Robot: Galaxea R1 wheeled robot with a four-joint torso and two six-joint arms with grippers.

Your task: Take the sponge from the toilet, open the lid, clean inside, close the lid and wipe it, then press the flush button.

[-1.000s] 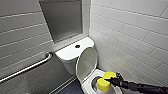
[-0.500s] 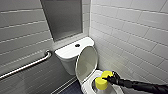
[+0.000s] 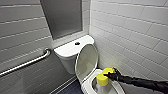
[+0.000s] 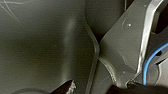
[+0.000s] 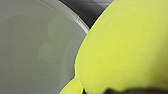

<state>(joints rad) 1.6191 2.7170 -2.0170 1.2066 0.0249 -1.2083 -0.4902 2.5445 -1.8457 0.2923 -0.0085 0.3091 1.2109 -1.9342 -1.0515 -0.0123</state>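
The sponge point(image 3: 103, 77) hangs over the toilet point(image 3: 84, 87) bowl, clamped in the right gripper point(image 3: 111, 74) at its 3 o'clock, seemingly touching the inside. The lid point(image 3: 86, 60) stands raised at 11 o'clock, the flush button point(image 3: 77, 43) beyond.

Large pale rectangular tiles point(image 3: 130, 27) with thin grout lines cover the right wall. The left wall point(image 3: 22, 27) looks greyer, in shade. A dark matte panel point(image 3: 62, 17) sits at the corner between them. A steel grab bar point(image 3: 27, 62) slants along the left wall, above a dark floor point(image 3: 72, 88).
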